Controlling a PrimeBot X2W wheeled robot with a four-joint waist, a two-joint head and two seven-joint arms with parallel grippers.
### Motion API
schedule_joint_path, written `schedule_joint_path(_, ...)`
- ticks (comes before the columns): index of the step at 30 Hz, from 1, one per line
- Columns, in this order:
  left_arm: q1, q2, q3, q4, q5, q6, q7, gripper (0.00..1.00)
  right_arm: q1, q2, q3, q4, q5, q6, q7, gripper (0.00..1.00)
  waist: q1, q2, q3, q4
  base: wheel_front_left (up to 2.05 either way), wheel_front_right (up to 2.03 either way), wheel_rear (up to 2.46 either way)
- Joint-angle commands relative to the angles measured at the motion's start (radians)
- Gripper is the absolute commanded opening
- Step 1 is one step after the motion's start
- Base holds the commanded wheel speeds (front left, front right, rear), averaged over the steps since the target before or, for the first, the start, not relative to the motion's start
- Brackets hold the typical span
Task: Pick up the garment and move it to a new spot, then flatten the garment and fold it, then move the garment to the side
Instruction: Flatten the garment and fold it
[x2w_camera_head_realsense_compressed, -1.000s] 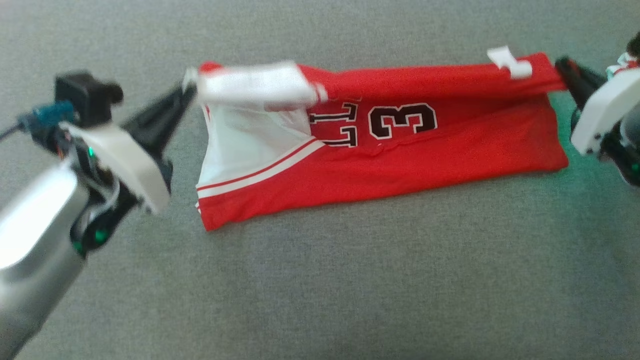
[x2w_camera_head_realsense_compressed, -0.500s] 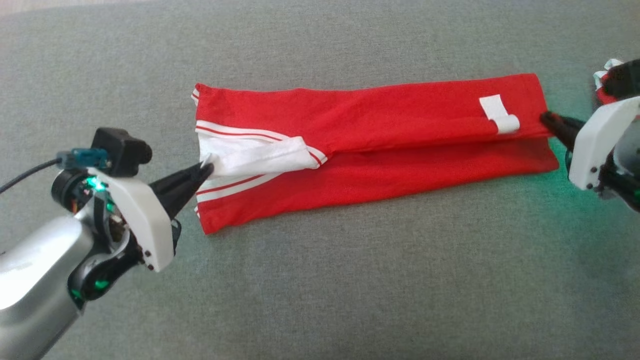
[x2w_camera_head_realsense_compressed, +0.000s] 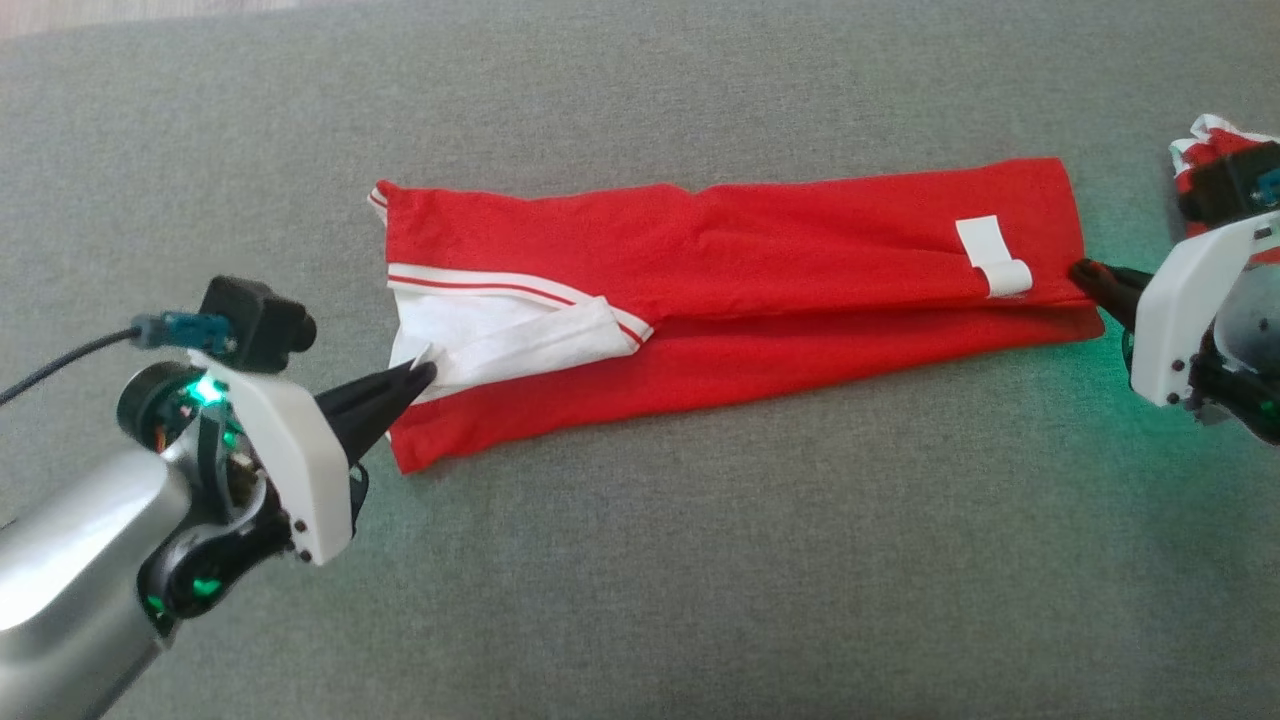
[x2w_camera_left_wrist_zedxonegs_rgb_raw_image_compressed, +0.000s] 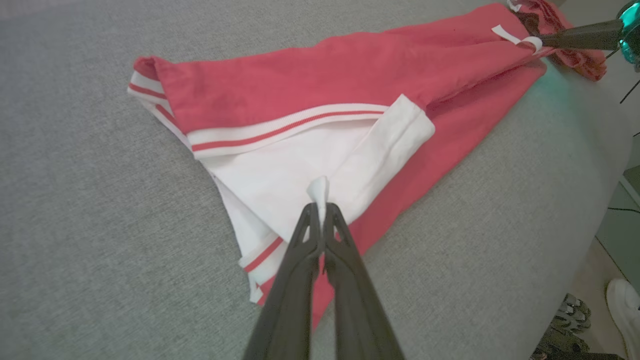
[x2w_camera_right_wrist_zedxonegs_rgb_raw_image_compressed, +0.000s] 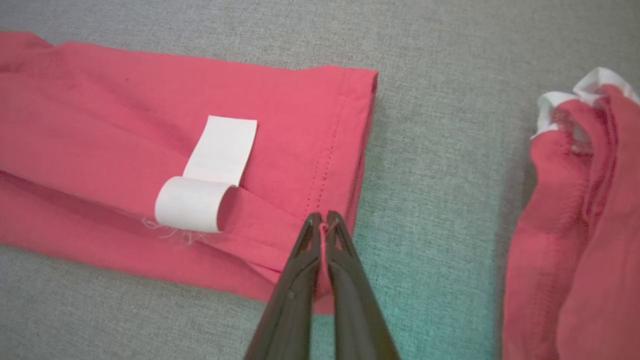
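Observation:
A red garment (x2w_camera_head_realsense_compressed: 760, 260) with white and red-striped trim lies stretched across the grey cushion, folded lengthwise. My left gripper (x2w_camera_head_realsense_compressed: 425, 372) is shut on the white corner of its folded-over flap (x2w_camera_left_wrist_zedxonegs_rgb_raw_image_compressed: 320, 192) at the garment's left end. At the right end my right gripper (x2w_camera_head_realsense_compressed: 1080, 270) is shut on the red hem (x2w_camera_right_wrist_zedxonegs_rgb_raw_image_compressed: 322, 227), beside a curled white label (x2w_camera_right_wrist_zedxonegs_rgb_raw_image_compressed: 205, 192). In the left wrist view the garment (x2w_camera_left_wrist_zedxonegs_rgb_raw_image_compressed: 320, 85) runs away toward the right gripper (x2w_camera_left_wrist_zedxonegs_rgb_raw_image_compressed: 547, 40).
A second crumpled red and white garment (x2w_camera_right_wrist_zedxonegs_rgb_raw_image_compressed: 575, 200) lies on the cushion just right of the right gripper, and shows at the far right in the head view (x2w_camera_head_realsense_compressed: 1205, 150). The cushion's edge (x2w_camera_left_wrist_zedxonegs_rgb_raw_image_compressed: 600, 200) drops off, with a person's shoe (x2w_camera_left_wrist_zedxonegs_rgb_raw_image_compressed: 622, 305) on the floor.
Both grippers have carried the garment's far edge toward me and down over its front, covering the black number. The fold now lies flatter on the cushion.

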Motion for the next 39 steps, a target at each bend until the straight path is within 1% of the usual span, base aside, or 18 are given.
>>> schedule_joint_path(1,-0.031,0.046,0.055,-0.024,-0.014,0.002,-0.001,0.0,0.022,-0.035,-0.001,-0.009,0.01,0.007,-0.012,0.0,-0.0001,-0.0001,-0.001,-0.001,0.0,0.0,0.0)
schedule_joint_path(3,-0.023,0.039,0.069,-0.023,-0.048,0.002,-0.007,0.0,0.02,-0.032,0.006,0.005,0.003,0.007,-0.022,0.0,-0.0001,-0.0001,-0.004,-0.003,0.0,0.0,0.0)
schedule_joint_path(4,-0.02,0.038,0.072,-0.021,-0.059,0.003,-0.007,0.0,0.018,-0.029,0.009,0.014,-0.003,0.007,-0.033,0.83,-0.0001,-0.0001,-0.006,-0.004,0.0,0.0,0.0)
schedule_joint_path(5,-0.018,0.04,0.07,-0.02,-0.06,0.004,-0.003,0.0,0.018,-0.023,0.01,0.023,-0.001,0.007,-0.037,1.0,-0.0001,-0.0001,-0.009,-0.006,0.0,0.0,0.0)
schedule_joint_path(6,-0.014,0.04,0.064,-0.016,-0.046,0.007,-0.009,1.0,0.018,-0.011,0.01,0.045,0.008,0.007,-0.032,1.0,-0.0001,-0.0001,-0.017,-0.012,0.0,0.0,0.0)
schedule_joint_path(8,-0.011,0.036,0.063,-0.014,-0.039,0.011,-0.019,1.0,0.016,-0.008,0.009,0.053,0.009,0.007,-0.034,1.0,-0.0001,-0.0001,-0.021,-0.014,0.0,0.0,0.0)
schedule_joint_path(10,-0.007,0.025,0.061,-0.007,-0.018,0.022,-0.043,1.0,0.008,-0.001,-0.002,0.071,0.009,0.007,-0.06,1.0,-0.0001,-0.0001,-0.033,-0.018,0.0,0.0,0.0)
schedule_joint_path(12,-0.005,0.007,0.072,0.004,0.005,0.045,-0.09,1.0,0.001,0.005,-0.014,0.08,0.004,0.007,-0.103,1.0,-0.0001,-0.0001,-0.044,-0.02,0.0,0.0,0.0)
schedule_joint_path(14,0.0,-0.023,0.103,0.022,0.02,0.081,-0.17,1.0,-0.008,0.023,-0.048,0.085,0.019,0.007,-0.161,1.0,-0.0001,-0.0001,-0.056,-0.026,0.0,0.0,0.0)
schedule_joint_path(18,0.016,-0.098,0.192,0.059,0.046,0.159,-0.392,1.0,-0.019,0.061,-0.104,0.079,0.023,0.007,-0.29,1.0,-0.0001,-0.0001,-0.084,-0.036,0.0,0.0,0.0)
schedule_joint_path(21,0.043,-0.148,0.25,0.084,0.06,0.198,-0.554,1.0,-0.022,0.095,-0.144,0.052,0.002,0.007,-0.423,1.0,-0.0001,-0.0001,-0.106,-0.043,0.0,0.0,0.0)
schedule_joint_path(24,0.083,-0.193,0.303,0.092,0.074,0.225,-0.631,1.0,-0.016,0.143,-0.191,0.037,-0.023,0.007,-0.54,1.0,-0.0001,-0.0001,-0.124,-0.051,0.0,0.0,0.0)
schedule_joint_path(27,0.132,-0.244,0.378,0.077,0.12,0.244,-0.647,1.0,-0.005,0.203,-0.251,0.024,-0.059,0.007,-0.598,1.0,-0.0001,-0.0001,-0.137,-0.056,0.0,0.0,0.0)
schedule_joint_path(29,0.176,-0.292,0.45,0.053,0.176,0.243,-0.648,1.0,0.012,0.249,-0.308,0.014,-0.09,0.007,-0.614,1.0,-0.0001,-0.0001,-0.142,-0.058,0.0,0.0,0.0)
schedule_joint_path(32,0.251,-0.36,0.532,0.049,0.263,0.22,-0.649,1.0,0.059,0.328,-0.434,-0.015,-0.151,0.007,-0.62,1.0,-0.0001,-0.0001,-0.146,-0.058,0.0,0.0,0.0)
schedule_joint_path(36,0.331,-0.456,0.603,0.074,0.362,0.167,-0.649,1.0,0.194,0.444,-0.624,-0.073,-0.314,0.007,-0.621,1.0,-0.0001,-0.0001,-0.145,-0.049,0.0,0.0,0.0)
schedule_joint_path(39,0.381,-0.52,0.65,0.106,0.443,0.135,-0.649,1.0,0.314,0.526,-0.728,-0.099,-0.456,0.007,-0.621,1.0,-0.0001,-0.0001,-0.144,-0.042,0.0,0.0,0.0)
